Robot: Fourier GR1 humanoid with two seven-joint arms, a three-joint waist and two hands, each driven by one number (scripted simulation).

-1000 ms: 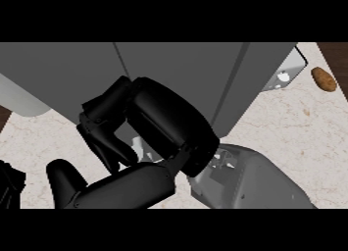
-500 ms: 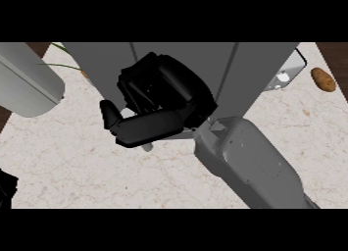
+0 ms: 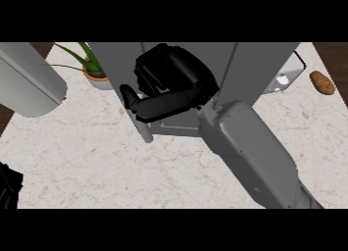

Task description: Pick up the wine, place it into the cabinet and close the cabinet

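Black right hand [image 3: 169, 88], fingers curled, at the grey cabinet [image 3: 256, 63]; whether it held wine we could not tell.

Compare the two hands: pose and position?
The right hand is raised up at the grey cabinet, fingers curled; the left hand sits low at the view's left edge, mostly cut off. The right hand shows whole with its forearm; of the left hand only a bit shows. Both are black.

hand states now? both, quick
Right hand: at the cabinet, fingers curled; what it holds, if anything, cannot be told.
Left hand: at the lower left edge, state cannot be told.
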